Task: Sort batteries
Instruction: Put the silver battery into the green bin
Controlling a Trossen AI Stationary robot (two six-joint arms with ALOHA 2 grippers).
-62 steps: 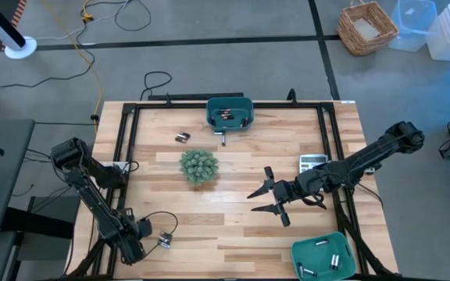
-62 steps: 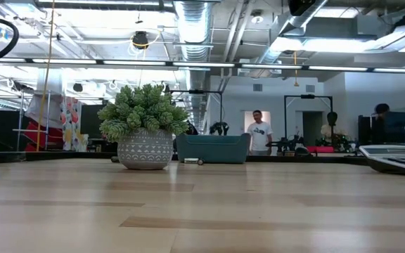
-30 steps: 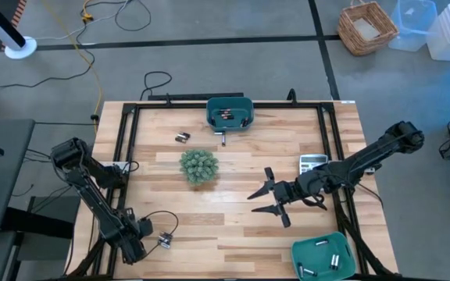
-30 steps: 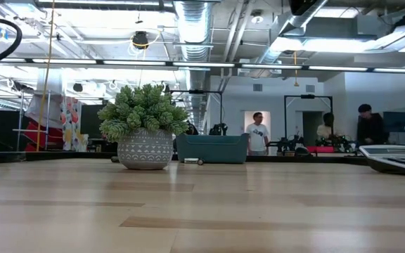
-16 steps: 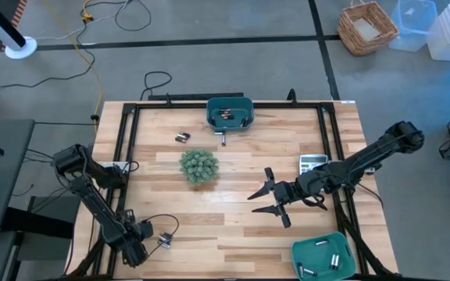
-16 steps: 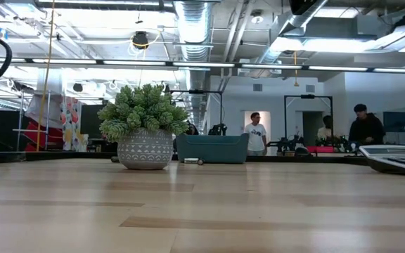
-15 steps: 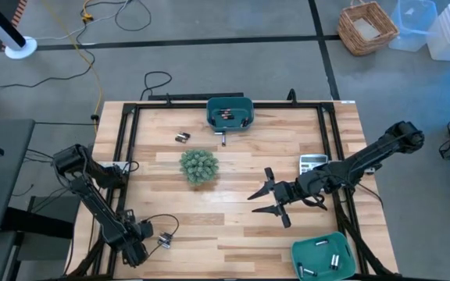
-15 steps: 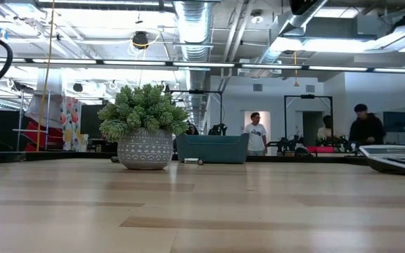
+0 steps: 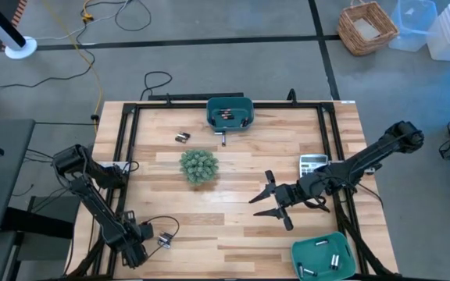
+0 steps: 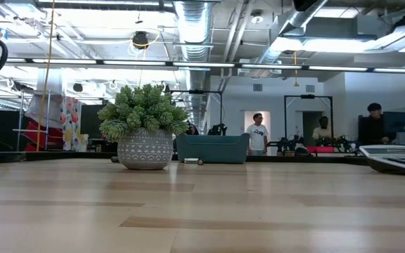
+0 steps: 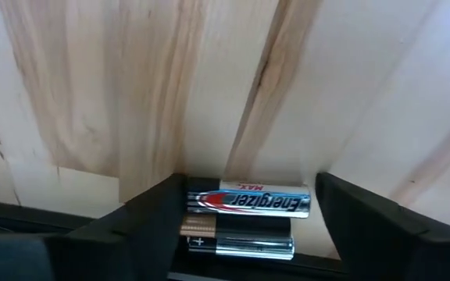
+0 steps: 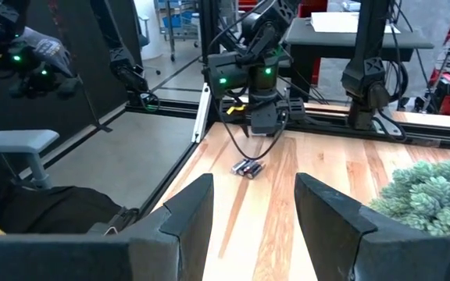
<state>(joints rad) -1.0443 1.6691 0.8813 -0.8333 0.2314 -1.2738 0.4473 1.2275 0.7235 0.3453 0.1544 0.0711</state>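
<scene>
Risk, as I judge it: the left gripper (image 11: 241, 226) stands spread wide around three batteries (image 11: 244, 218) lying side by side and touching, so closing could pinch the cells or squirt one out sideways across the table (image 9: 233, 226). The trio sits low in the left wrist frame, centred between the fingers, and at lower left of the high view. The right gripper (image 9: 270, 200), lower centre-right of the high view, hangs parted and empty, well apart from the trio.
</scene>
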